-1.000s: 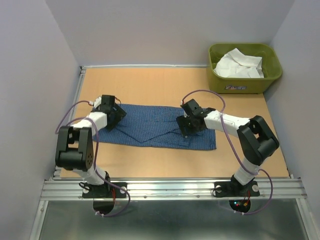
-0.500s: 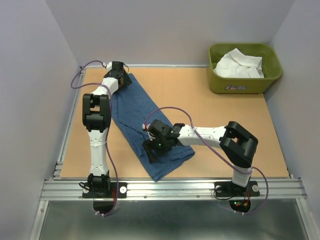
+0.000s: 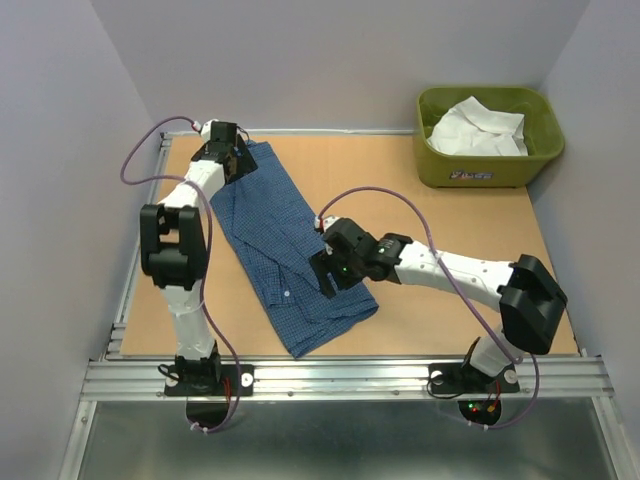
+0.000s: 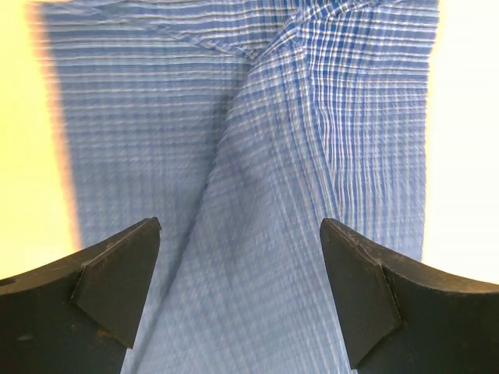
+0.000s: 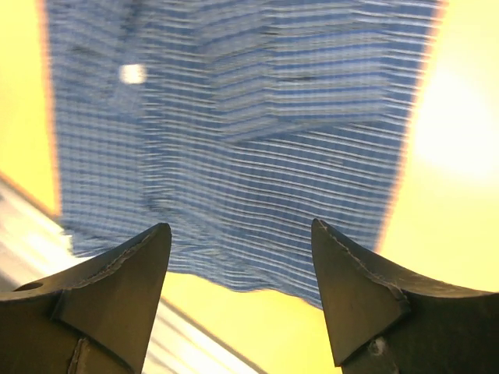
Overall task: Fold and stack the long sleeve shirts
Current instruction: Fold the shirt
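Observation:
The blue checked long sleeve shirt lies folded into a long strip, running from the far left corner to the near middle of the table. It fills the left wrist view and the right wrist view. My left gripper is open above the strip's far end, holding nothing. My right gripper is open above the strip's near right edge, holding nothing. The white long sleeve shirt lies crumpled in the olive-green tub at the far right.
The wooden table has a metal rail along its near edge and grey walls on three sides. The near end of the blue shirt lies close to that rail.
The blue shirt has swung from lying across the table to lying diagonally. My left arm reached to the far left corner. My right gripper moved near-left, then lifted slightly right, off the cloth.

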You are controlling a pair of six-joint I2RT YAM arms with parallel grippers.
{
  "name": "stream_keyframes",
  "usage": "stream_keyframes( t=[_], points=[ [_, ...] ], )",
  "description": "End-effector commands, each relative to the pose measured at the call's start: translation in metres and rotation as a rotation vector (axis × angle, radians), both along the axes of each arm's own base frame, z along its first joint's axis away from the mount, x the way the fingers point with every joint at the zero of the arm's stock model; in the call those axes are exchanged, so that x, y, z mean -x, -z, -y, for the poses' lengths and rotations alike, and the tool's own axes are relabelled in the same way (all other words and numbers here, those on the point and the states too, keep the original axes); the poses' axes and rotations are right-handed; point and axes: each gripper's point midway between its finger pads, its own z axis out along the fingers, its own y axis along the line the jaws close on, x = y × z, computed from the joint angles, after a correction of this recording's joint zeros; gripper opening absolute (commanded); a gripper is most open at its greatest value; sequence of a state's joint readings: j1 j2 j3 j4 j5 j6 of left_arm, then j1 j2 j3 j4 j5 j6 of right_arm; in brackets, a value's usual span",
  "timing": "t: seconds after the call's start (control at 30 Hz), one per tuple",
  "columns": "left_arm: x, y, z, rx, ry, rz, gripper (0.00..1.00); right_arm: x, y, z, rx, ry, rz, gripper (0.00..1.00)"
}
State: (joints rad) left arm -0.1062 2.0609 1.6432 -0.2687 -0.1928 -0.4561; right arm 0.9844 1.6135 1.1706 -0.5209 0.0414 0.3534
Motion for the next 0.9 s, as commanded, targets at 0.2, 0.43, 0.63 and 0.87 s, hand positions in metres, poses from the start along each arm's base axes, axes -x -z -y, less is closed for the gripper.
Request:
stream_keyframes(
  t=[0.2,0.43,0.63,0.87],
  points=[
    [0.109,-0.023,0.051,0.059,-0.018,0.011,0.92,-0.010,0.040,0.057,0.181,0.088,0.011,0.59],
    [0.113,0.029,0.077,0.030,0.034,-0.070,0.91,-0.006,0.060,0.056,0.196,0.082,-0.020,0.54],
    [0.096,0.053,0.081,0.000,0.047,-0.124,0.91,-0.004,0.072,0.053,0.187,0.104,-0.047,0.54],
    [0.059,0.072,0.079,-0.068,0.041,-0.141,0.90,-0.022,0.086,0.053,0.229,0.153,0.011,0.54]
  ],
)
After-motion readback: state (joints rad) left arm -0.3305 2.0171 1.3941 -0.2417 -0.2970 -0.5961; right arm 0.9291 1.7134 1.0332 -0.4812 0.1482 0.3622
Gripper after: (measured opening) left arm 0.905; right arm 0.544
